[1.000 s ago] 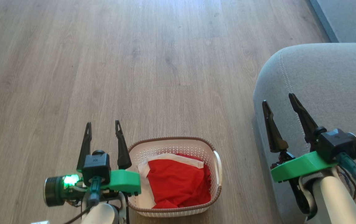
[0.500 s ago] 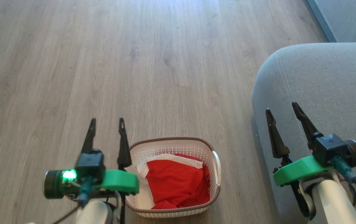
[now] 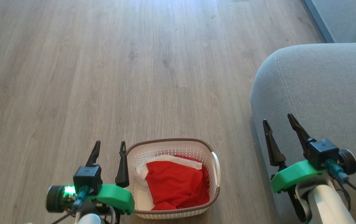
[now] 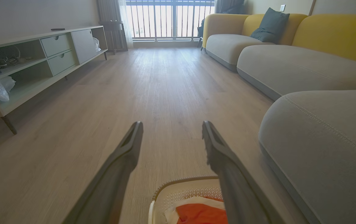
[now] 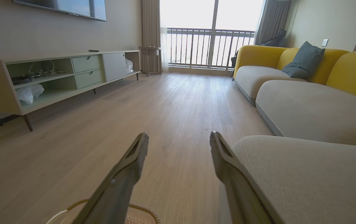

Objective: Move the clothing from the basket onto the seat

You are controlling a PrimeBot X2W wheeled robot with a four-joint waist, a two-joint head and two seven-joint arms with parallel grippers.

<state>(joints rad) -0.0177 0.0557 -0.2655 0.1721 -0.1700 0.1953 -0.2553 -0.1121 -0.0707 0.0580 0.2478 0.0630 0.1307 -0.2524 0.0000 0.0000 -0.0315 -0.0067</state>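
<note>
Left claw [image 3: 110, 143] and right claw [image 3: 277, 119], both wide open and empty, have sunk toward the lower edge; clothing [image 3: 175, 183] remains in basket [image 3: 168, 140], nothing yet on seat [image 3: 327, 87].

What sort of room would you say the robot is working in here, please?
Most likely a home living room: a yellow-and-grey sofa, a low media cabinet beneath a wall screen, and balcony doors.
</note>
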